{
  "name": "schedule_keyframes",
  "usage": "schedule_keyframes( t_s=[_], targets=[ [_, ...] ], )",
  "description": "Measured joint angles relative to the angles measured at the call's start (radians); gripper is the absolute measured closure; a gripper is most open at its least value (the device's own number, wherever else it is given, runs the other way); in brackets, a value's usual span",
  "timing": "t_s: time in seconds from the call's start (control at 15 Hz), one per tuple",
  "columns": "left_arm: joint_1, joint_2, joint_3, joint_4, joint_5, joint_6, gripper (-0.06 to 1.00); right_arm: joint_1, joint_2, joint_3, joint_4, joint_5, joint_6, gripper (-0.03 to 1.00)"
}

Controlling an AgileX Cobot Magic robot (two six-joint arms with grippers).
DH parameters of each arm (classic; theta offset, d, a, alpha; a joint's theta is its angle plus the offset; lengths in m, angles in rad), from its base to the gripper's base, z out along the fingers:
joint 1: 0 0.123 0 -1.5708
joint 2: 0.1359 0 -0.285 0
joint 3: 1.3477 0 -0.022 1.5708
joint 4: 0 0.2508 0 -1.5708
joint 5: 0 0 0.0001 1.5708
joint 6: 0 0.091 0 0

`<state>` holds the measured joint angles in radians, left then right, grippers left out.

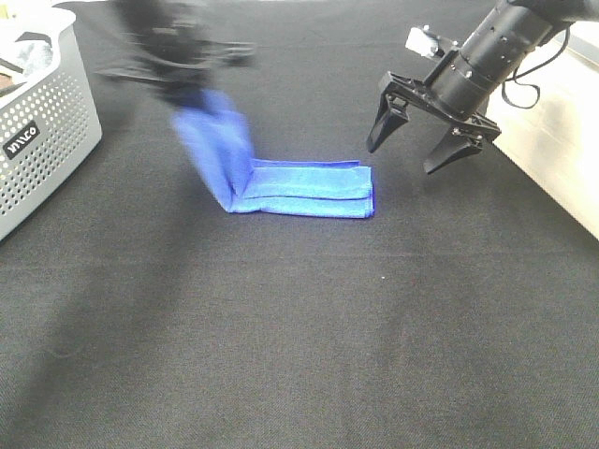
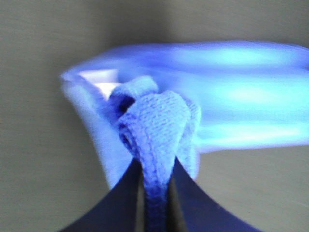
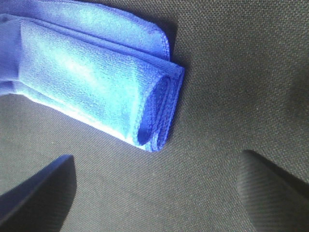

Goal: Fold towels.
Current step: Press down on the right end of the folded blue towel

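Note:
A blue towel (image 1: 304,190) lies folded in a long strip on the black table. Its left end (image 1: 213,140) is lifted up. My left gripper (image 1: 182,89) is shut on that end and is blurred with motion. In the left wrist view the towel's edge (image 2: 157,130) is pinched between the two dark fingers. My right gripper (image 1: 418,142) is open and empty, hovering just beyond the towel's right end. The right wrist view shows that folded end (image 3: 154,111) and the two fingertips (image 3: 43,188) spread wide.
A grey perforated basket (image 1: 42,140) with cloth inside stands at the left edge. A pale surface (image 1: 562,159) borders the black table (image 1: 299,355) on the right.

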<state>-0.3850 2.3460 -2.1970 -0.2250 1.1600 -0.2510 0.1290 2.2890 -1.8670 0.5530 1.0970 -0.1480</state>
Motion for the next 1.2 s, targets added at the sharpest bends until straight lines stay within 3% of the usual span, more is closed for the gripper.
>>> schedule_keyframes(
  t_s=[0.2, 0.47, 0.73, 0.8, 1.07, 1.2],
  targets=[
    [-0.076, 0.039, 0.0, -0.088, -0.126, -0.067, 0.88, 0.0, -0.041, 0.0, -0.049, 0.002, 0.003, 0.12],
    [-0.117, 0.115, 0.0, -0.228, -0.268, -0.113, 0.84, 0.0, -0.069, -0.001, -0.216, 0.027, 0.1, 0.12],
    [-0.144, 0.131, 0.0, -0.304, -0.347, -0.116, 0.32, 0.0, -0.069, -0.001, -0.234, 0.039, 0.111, 0.12],
    [-0.144, 0.131, 0.0, -0.314, -0.352, -0.116, 0.24, 0.0, -0.069, -0.001, -0.235, 0.039, 0.116, 0.12],
    [-0.093, 0.103, 0.0, -0.295, -0.37, -0.116, 0.19, 0.0, -0.069, -0.001, -0.219, 0.039, 0.123, 0.12],
    [-0.025, 0.061, 0.0, -0.264, -0.364, -0.116, 0.19, -0.001, -0.069, -0.001, -0.114, 0.039, 0.097, 0.12]
  ],
)
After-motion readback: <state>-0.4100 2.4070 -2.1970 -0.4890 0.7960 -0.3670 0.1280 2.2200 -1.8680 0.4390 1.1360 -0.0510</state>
